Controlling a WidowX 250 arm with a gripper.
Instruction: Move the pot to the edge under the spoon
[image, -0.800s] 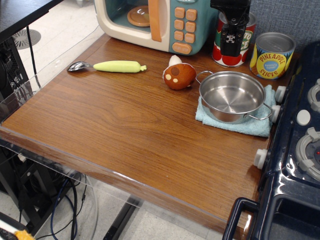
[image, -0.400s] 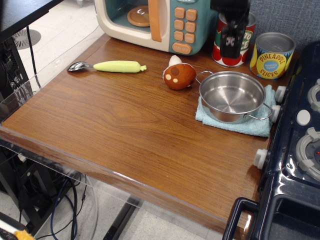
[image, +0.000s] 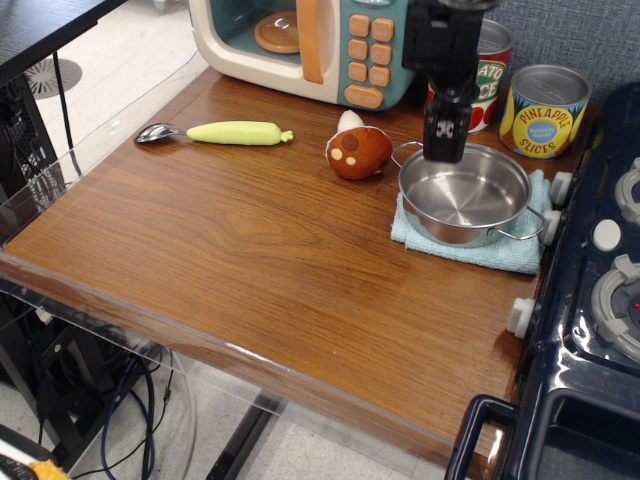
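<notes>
The pot (image: 463, 192), a small shiny steel pot with two wire loop handles, sits empty on a light blue cloth (image: 470, 248) at the table's right side. My gripper (image: 444, 148) hangs just above the pot's far-left rim. Its black fingers point down with a small gap between them, and it holds nothing. The spoon (image: 215, 132), with a metal bowl and a pale yellow-green handle, lies at the far left of the tabletop. The left edge (image: 60, 205) below the spoon has a clear acrylic rim.
A brown toy mushroom (image: 358, 150) lies just left of the pot. A toy microwave (image: 310, 45) and two tin cans (image: 545, 110) stand at the back. A dark blue toy stove (image: 600, 300) borders the right side.
My gripper has come down and slightly left from in front of the tomato can to the pot's far-left rim. The pot and spoon have not moved.
</notes>
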